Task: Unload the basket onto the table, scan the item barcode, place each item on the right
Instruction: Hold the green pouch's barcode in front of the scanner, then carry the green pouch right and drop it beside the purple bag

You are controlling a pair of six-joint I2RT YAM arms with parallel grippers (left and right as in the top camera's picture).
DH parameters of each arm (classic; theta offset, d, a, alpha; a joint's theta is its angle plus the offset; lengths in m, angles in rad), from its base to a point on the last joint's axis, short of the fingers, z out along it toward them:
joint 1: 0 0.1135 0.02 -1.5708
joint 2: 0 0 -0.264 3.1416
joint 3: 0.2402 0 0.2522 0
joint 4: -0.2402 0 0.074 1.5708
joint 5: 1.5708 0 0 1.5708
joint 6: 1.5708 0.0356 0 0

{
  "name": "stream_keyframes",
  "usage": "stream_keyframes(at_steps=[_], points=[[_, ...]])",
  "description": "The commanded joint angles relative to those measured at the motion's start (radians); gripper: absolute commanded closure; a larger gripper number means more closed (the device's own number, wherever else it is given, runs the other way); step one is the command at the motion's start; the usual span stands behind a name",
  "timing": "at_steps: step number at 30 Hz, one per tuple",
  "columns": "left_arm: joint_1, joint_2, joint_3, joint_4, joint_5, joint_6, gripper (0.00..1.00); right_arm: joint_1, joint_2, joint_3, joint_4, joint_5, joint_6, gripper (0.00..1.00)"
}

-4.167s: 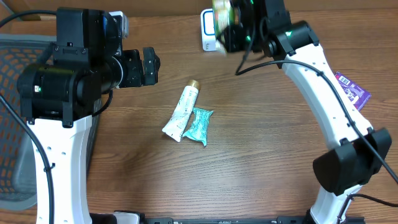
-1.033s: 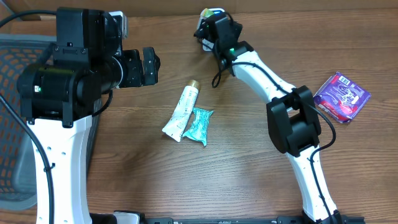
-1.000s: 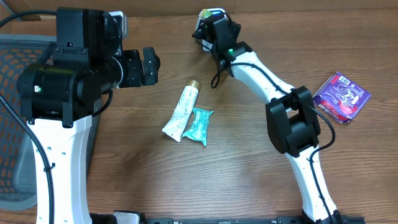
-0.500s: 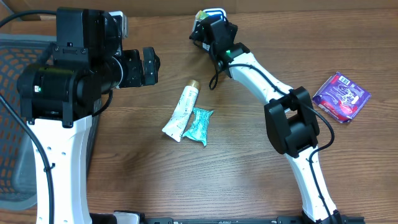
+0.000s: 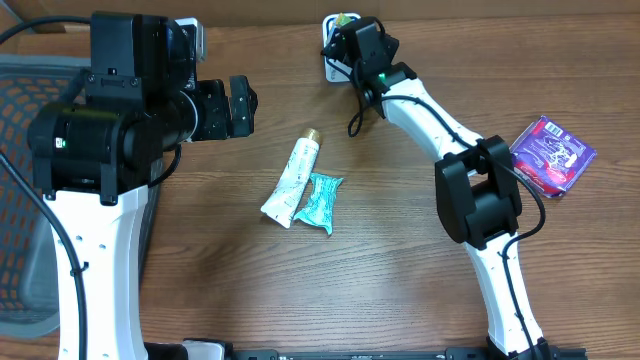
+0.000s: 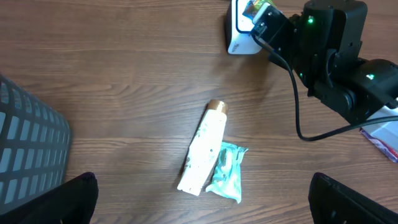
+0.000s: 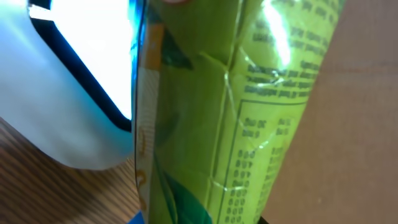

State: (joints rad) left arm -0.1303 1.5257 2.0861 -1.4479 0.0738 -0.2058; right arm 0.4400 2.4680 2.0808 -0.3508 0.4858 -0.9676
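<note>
At the far edge of the brown wooden tabletop (image 5: 400, 270), the right pincer (image 5: 348, 32) is closed on a glossy yellow-green plastic packet (image 7: 249, 112), pinching it just beside a white box-shaped scanner with a blue-lit window (image 5: 332, 45). The wrist view shows only packet and scanner, not the fingers. The left pincer (image 5: 228, 108) hangs spread wide and empty, well apart from all this, above the side where a grey mesh basket (image 6: 31, 143) stands.

I judge the scan to be under way but unconfirmed. No barcode shows in any view. The face turned toward the wrist camera carries a printed table, and the packet looks nearly edge-on to the lit window. If the code sits on the wrong face, or at too steep an angle, the reader may not catch it.

The film is creased and throws bright glare, so either could break up the bars. The packet is thin and limp, and it could sag or twist in the pinch and turn the code away. Pressing closer risks nudging the light scanner along the tabletop.

A white squeeze tube with a gold cap (image 5: 295, 175), a teal crinkled pouch (image 5: 320, 200) touching it, and a purple foil packet (image 5: 550, 152) lie well clear.
</note>
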Motion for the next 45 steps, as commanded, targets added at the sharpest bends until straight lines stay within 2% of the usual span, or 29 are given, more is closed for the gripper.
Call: stream_keyframes(at_steps=[1,14,22,25,27,33,39,42,45], points=[[-0.001,0.006,0.009,0.000,-0.003,0.019,0.00,0.004,-0.012,0.014,0.030,-0.009,0.025,0.96],[-0.001,0.006,0.009,0.000,-0.003,0.019,0.01,0.004,-0.014,0.014,0.035,-0.016,0.026,0.96],[-0.001,0.006,0.009,0.001,-0.003,0.019,0.00,0.004,-0.092,0.014,0.032,-0.027,0.108,0.96],[-0.001,0.006,0.009,0.000,-0.003,0.019,0.01,0.004,-0.140,0.014,-0.005,-0.027,0.123,0.96],[-0.001,0.006,0.009,0.001,-0.003,0.019,0.00,0.004,-0.183,0.014,-0.050,-0.033,0.185,0.96],[-0.001,0.006,0.009,0.001,-0.003,0.019,0.00,0.003,-0.362,0.014,-0.336,-0.254,0.374,0.96],[-0.001,0.006,0.009,0.001,-0.003,0.019,0.00,-0.035,-0.536,0.014,-0.711,-0.547,0.742,0.96],[-0.001,0.006,0.009,0.000,-0.003,0.019,0.01,-0.082,-0.567,0.014,-0.908,-0.593,0.893,0.96],[-0.001,0.006,0.009,0.001,-0.003,0.019,0.00,-0.146,-0.553,0.007,-1.049,-0.593,0.985,0.96]])
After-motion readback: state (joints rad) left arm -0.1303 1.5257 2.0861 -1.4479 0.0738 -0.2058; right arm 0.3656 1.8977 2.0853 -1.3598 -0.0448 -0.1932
